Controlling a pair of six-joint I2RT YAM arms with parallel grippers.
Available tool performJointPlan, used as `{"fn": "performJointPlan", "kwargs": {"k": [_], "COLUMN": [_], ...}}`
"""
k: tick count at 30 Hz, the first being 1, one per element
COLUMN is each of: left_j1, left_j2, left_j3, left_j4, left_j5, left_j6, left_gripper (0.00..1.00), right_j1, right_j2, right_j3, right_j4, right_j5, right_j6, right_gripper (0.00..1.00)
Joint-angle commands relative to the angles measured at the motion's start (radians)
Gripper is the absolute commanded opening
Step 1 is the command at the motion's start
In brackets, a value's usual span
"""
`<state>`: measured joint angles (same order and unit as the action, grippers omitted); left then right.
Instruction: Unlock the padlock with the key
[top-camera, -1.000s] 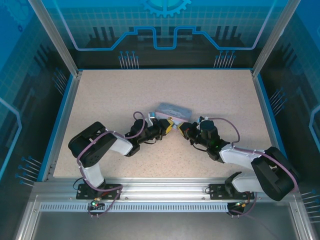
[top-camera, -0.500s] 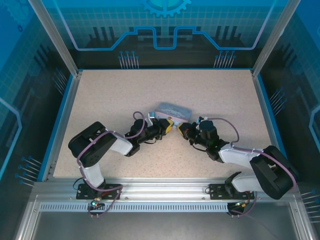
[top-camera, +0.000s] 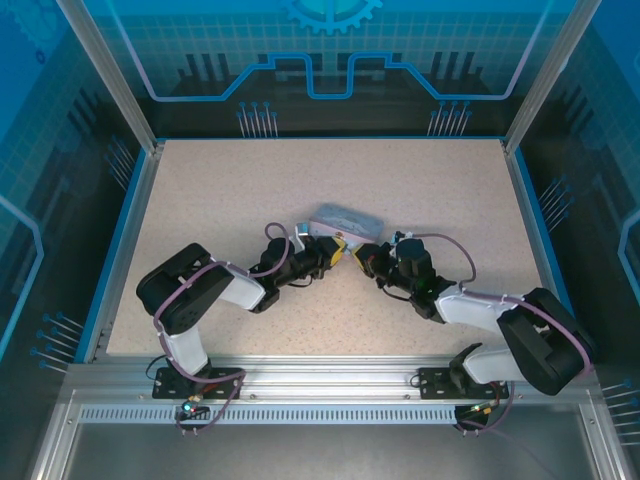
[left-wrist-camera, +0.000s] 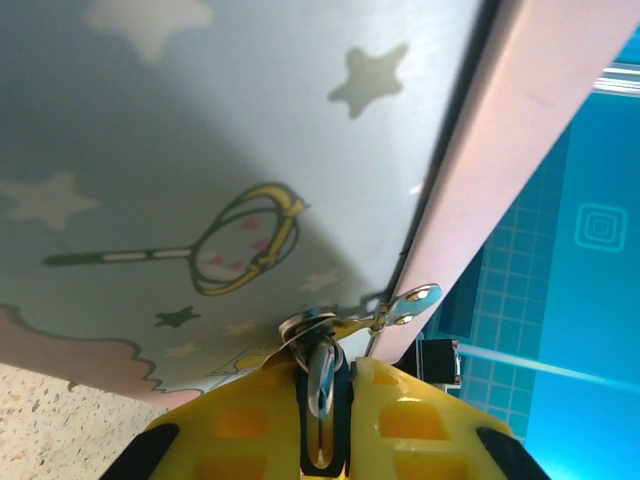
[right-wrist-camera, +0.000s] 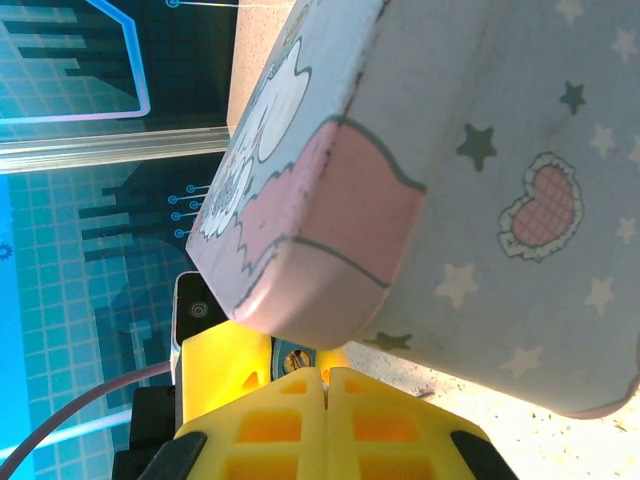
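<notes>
- While the left tool (left-wrist-camera: 325, 372) pinches narrowly the tiny dark metal padlock (left-wrist-camera: 320, 395) at the clasp of the pastel blue-pink cartoon tin box (left-wrist-camera: 200, 150), hold it steady.
- Right tool (right-wrist-camera: 322, 375) is fully closed; the thin brownish metal key (right-wrist-camera: 295, 359) seems to sit at its tips.
- Align the key slowly, then turn it gently.

Two black-and-white arms (top-camera: 240, 290), purple cables (right-wrist-camera: 100, 403), yellow grid-moulded claw fingers (right-wrist-camera: 270, 425), black housings
</notes>
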<state>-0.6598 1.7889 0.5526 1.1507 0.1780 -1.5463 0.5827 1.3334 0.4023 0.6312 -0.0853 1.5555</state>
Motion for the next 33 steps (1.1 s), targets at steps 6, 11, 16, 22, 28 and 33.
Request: {"fn": "performJointPlan", "kwargs": {"k": [6,11,16,22,28,33], "left_j1": [-0.001,-0.002,-0.002,-0.005,-0.011,-0.016], "left_j2": [-0.005,-0.007,-0.008,-0.003,0.001,0.008], "left_j3": [-0.002,-0.009,-0.016,-0.017,-0.013,-0.01], "left_j4": [0.071,0.07,0.071,0.073,0.084,0.108], "left_j5": [0.011,0.013,0.017,0.02,0.021,0.007], "left_j6": [-0.01,-0.012,-0.01,-0.012,-0.014,-0.023], "left_gripper": [0.0,0.0,0.0,0.0,0.0,0.0], "right_j1": [0.011,0.005,0.006,0.01,0.015,0.019], "right_j2": [0.065,0.148,0.18,0.187,0.226,0.259], "right_j3": [0.039,0.057,0.083,0.113,0.127,0.102], "right_j4": [0.05,0.147,0.17,0.186,0.238,0.287], "right_j5": [-0.011,-0.068,-0.09,-0.105,-0.128,-0.106], "right_j6": [-0.022,-0.072,-0.124,-0.166,-0.148,-0.074], "right_gripper": [0.0,0.0,0.0,0.0,0.0,0.0]}}
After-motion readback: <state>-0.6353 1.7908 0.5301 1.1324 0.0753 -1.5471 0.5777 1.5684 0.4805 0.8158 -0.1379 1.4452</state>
